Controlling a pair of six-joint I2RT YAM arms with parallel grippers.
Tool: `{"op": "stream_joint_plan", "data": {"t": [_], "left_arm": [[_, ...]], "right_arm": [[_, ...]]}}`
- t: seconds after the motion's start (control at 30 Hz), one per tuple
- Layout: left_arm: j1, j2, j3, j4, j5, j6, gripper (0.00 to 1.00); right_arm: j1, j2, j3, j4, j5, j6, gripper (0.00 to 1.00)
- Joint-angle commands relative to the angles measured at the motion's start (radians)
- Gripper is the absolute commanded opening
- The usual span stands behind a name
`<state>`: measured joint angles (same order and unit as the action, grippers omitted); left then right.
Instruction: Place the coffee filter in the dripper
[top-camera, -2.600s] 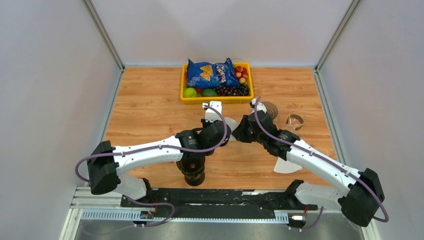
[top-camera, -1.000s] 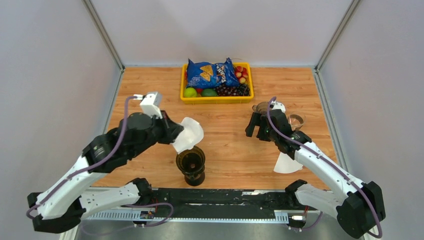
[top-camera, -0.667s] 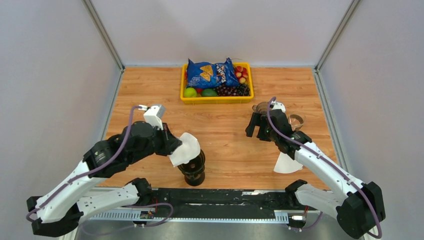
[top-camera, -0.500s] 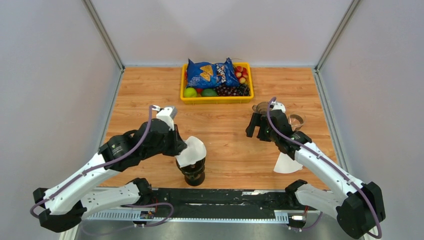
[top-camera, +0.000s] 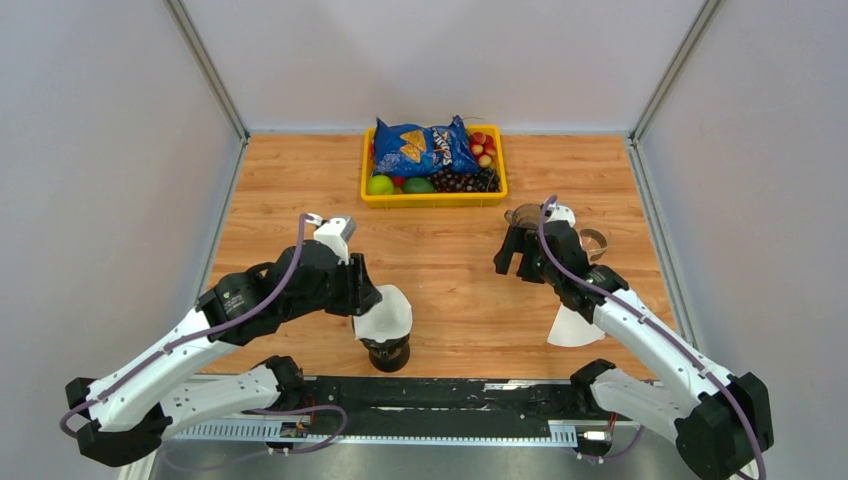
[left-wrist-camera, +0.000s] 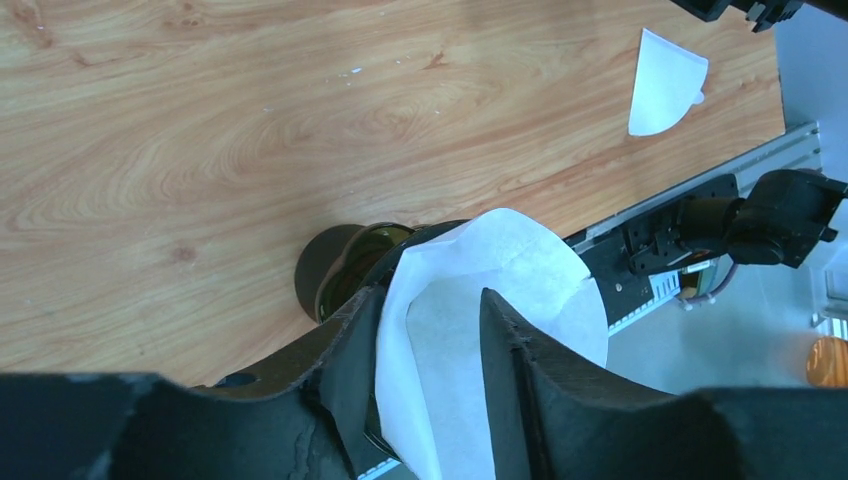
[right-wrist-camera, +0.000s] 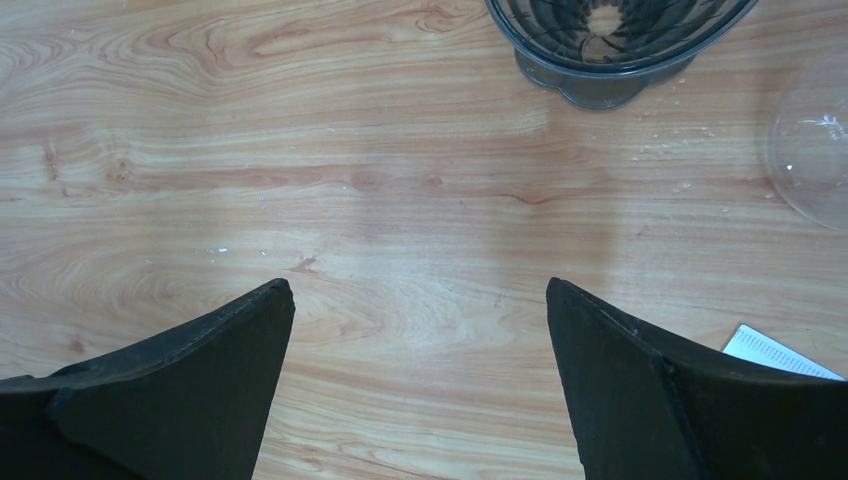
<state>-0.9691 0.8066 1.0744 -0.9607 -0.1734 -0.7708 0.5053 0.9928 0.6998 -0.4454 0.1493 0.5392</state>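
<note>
1. Top external view: your left gripper (top-camera: 368, 300) has swung the coffee filter (top-camera: 386, 314) in from the middle of the table. The filter now sits directly over the dripper (top-camera: 385, 352) at the table's (top-camera: 300, 190) near edge.
2. Left wrist view: the jaws were pinched a second ago and have now parted. The filter hangs loosely between the fingers (left-wrist-camera: 510, 340), its lower part at the dripper's mouth. You cannot tell whether it is fully seated.
3. That looks like the release, so the placement is probably almost done. Lift straight up so the paper doesn't come along with the fingers.
4. Your right gripper (top-camera: 517, 264) hovers wide open and empty, well apart from the dripper, having moved aside. A spare filter (top-camera: 572, 328) lies beside that arm.
</note>
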Motion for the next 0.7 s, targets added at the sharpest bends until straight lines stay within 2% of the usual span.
{"op": "stream_joint_plan", "data": {"t": [0.0,0.2,0.4,0.5,0.67], "left_arm": [[-0.002,-0.004,0.031,-0.008,-0.008,0.020,0.52],[-0.003,0.001,0.103,-0.044,-0.042,0.041,0.60],[-0.002,0.019,0.221,-0.077,-0.086,0.075,0.62],[-0.002,0.043,0.244,-0.034,-0.008,0.108,0.57],[-0.003,0.129,0.268,-0.058,0.117,0.153,0.39]], "right_arm": [[-0.009,-0.029,-0.006,0.039,0.022,-0.021,1.00],[-0.011,-0.036,-0.005,0.038,0.025,-0.021,1.00],[-0.013,-0.036,-0.009,0.038,0.026,-0.022,1.00],[-0.013,-0.031,-0.010,0.038,0.028,-0.025,1.00],[-0.014,-0.031,-0.018,0.038,0.033,-0.026,1.00]]}}
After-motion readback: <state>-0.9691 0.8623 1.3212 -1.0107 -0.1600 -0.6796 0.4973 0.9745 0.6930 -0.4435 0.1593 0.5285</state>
